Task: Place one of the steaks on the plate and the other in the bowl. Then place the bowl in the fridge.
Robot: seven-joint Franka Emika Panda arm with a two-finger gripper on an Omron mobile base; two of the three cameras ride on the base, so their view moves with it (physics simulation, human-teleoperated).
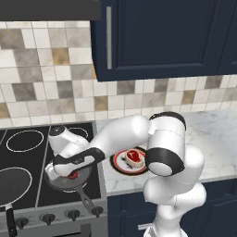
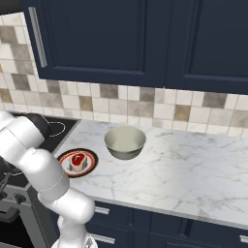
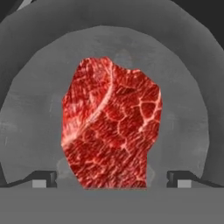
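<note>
Two steaks are visible, and they are in different places. One steak lies on the plate, which stands on the marble bench just to the right of the stove; in the right base view the same steak sits in the white centre of the plate. The other steak lies flat in a dark grey frying pan on the front right burner of the stove; in the left base view only a small red part of it shows under the hand, inside the pan. The claw hangs low, directly over this second steak, with its jaws spread wide and released, one fingertip at each side of the meat and apart from it, so it holds nothing. From the left base view I cannot tell if the tips touch the pan. The bowl stands upright on the bench, near the plate on its right side and closer to the tiled wall. A second dark pan rests on the front left part of the stove. Navy cabinets hang above the bench.
</note>
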